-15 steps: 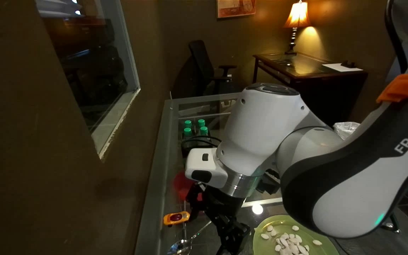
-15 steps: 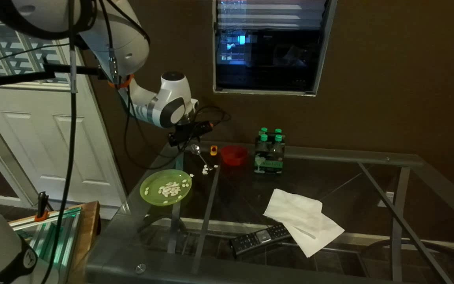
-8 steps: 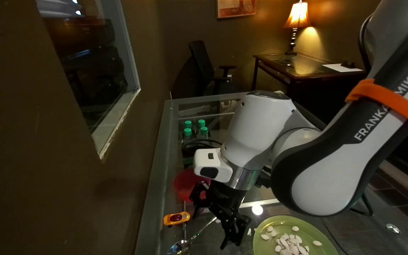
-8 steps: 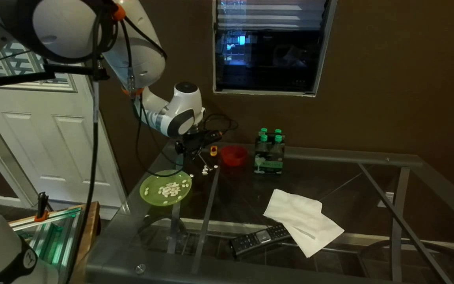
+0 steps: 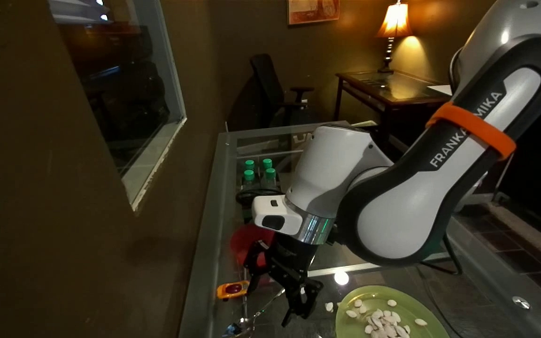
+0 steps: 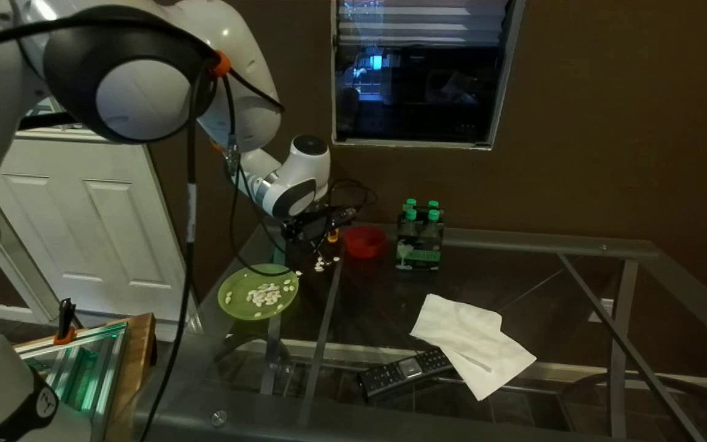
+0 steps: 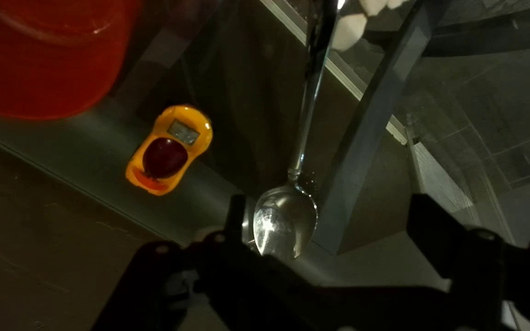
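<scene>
My gripper is open, with nothing between its fingers. In the wrist view, a silver spoon lies on the glass table, its bowl beside the left finger; I cannot tell whether they touch. The gripper also shows above the table in an exterior view, near the spoon. A small yellow toy car with a dark red top sits left of the spoon; it also shows in both exterior views. In an exterior view the gripper hides most of the spoon.
A red bowl stands by the car. A green plate holds several white pieces; loose white pieces lie nearby. Green-capped bottles stand in a carrier. White paper and a remote lie farther off. A wall borders the table.
The arm has moved, its gripper still over the table. In an exterior view the gripper has moved right and slightly down, covering the spoon. It is still mostly open but has begun to close. The objects have not moved.
</scene>
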Action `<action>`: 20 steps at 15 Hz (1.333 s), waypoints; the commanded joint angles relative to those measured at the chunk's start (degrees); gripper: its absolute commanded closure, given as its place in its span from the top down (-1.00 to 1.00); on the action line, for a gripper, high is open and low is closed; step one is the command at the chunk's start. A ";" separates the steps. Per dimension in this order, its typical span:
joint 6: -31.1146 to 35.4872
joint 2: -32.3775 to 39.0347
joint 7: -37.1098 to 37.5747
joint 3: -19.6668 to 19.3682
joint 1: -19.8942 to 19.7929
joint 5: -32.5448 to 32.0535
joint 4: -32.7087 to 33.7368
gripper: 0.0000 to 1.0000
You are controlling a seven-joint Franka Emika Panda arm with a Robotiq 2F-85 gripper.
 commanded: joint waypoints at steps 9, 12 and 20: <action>-9.71 5.82 -10.05 1.33 -1.89 6.74 7.28 -0.28; -11.87 6.55 -10.82 0.60 -1.15 8.53 8.94 -0.19; -16.18 9.17 -13.68 0.20 -1.00 12.54 13.37 -0.23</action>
